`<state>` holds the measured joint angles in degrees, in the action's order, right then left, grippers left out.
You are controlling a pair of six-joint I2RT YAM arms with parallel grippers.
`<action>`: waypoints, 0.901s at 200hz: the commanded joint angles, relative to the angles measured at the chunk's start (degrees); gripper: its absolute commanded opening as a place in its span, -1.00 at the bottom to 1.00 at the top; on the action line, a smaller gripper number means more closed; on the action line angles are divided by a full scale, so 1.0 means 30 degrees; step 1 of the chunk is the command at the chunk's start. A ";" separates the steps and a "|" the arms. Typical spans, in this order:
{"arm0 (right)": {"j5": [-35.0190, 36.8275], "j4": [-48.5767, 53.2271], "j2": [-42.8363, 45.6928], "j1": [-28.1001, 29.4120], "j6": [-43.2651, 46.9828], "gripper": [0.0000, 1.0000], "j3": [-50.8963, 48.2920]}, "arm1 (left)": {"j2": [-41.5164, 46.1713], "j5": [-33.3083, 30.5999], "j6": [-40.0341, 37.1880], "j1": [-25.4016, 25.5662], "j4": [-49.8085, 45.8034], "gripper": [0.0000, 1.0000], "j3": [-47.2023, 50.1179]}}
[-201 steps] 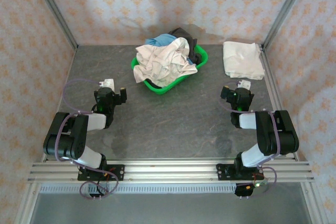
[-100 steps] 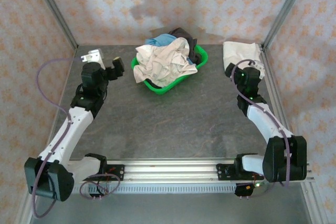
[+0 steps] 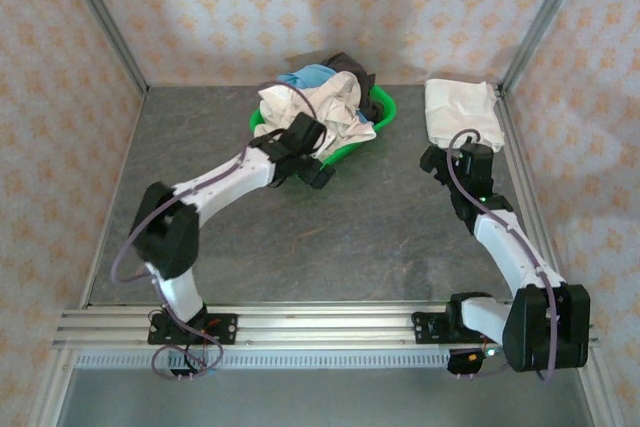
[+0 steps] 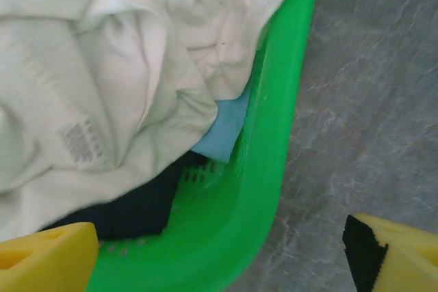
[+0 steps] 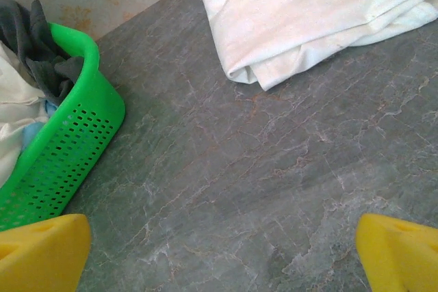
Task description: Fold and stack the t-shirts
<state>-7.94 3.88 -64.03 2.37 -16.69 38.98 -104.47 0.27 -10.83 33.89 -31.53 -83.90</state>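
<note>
The left gripper hangs released, its 2 yellow pads wide apart astride the green basket wall. Crumpled cream t-shirts lie just ahead in it, over a light blue garment and a dark garment. The right gripper is released over the table. 1 folded t-shirt lies ahead of it, apart.

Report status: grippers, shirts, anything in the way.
Left gripper open, over rim of green basket. Right gripper open, empty, near folded t-shirt. Crumpled t-shirt in basket, unfolded. Blue garment and dark garment tucked under it.
</note>
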 commanded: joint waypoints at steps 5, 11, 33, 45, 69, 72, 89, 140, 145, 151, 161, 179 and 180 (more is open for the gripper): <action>0.0380 0.0654 0.0345 0.0016 0.0264 0.99 -0.0294 | -0.2330 -0.0038 -0.1624 0.0071 -0.3115 0.78 -0.2846; 0.0343 0.0638 0.0338 0.0005 0.0302 0.99 -0.0323 | -0.2750 -0.0026 -0.1562 0.0086 -0.3300 0.75 -0.3257; 0.0320 0.0610 0.0179 0.0001 0.0309 0.99 -0.0338 | -0.3931 0.0027 -0.1450 0.0100 -0.4000 0.55 -0.4150; 0.0473 0.0637 0.0064 0.0008 0.0274 0.99 -0.0338 | -0.4277 -0.0125 -0.1321 0.0076 -0.4306 0.28 -0.4258; 0.0571 0.0786 -0.0186 -0.0007 0.0207 0.99 -0.0221 | -0.4187 -0.0910 -0.0700 -0.0005 -0.4428 -0.17 -0.3775; 0.0576 0.0787 -0.0211 -0.0019 0.0202 0.99 -0.0221 | -0.4112 -0.0959 -0.0591 -0.0056 -0.4384 -0.21 -0.3636; 0.0715 0.0871 -0.0248 -0.0054 0.0150 0.99 -0.0184 | -0.3356 -0.0926 0.0159 -0.0525 -0.4116 -0.44 -0.2657; 0.1003 0.1036 -0.0153 -0.0116 0.0023 0.99 -0.0216 | 0.0708 -0.0778 0.2580 -0.3491 -0.2616 -0.82 0.1408; 0.1086 0.1046 -0.0160 -0.0118 0.0011 0.99 -0.0223 | 0.0870 -0.1044 0.2574 -0.3797 -0.2464 -0.87 0.1645; 0.1187 0.1064 -0.0161 -0.0142 -0.0026 0.99 -0.0221 | 0.1057 -0.1341 0.2603 -0.4197 -0.2413 -0.90 0.1836; 0.1269 0.1067 -0.0178 -0.0146 -0.0084 0.99 -0.0221 | 0.1076 -0.1707 0.2635 -0.4900 -0.2724 -0.97 0.1768; 0.1357 0.1081 -0.0190 -0.0175 -0.0065 0.99 -0.0221 | 0.0798 -0.2392 0.2647 -0.6331 -0.3257 -1.00 0.1304; 0.1373 0.1095 -0.0190 -0.0175 -0.0079 0.99 -0.0221 | 0.0774 -0.2458 0.2645 -0.6397 -0.3273 -1.00 0.1276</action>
<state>-6.07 6.26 -64.62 2.28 -16.53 38.68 -102.41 -2.17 -8.99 20.01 -39.75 -79.33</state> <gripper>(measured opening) 0.993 0.199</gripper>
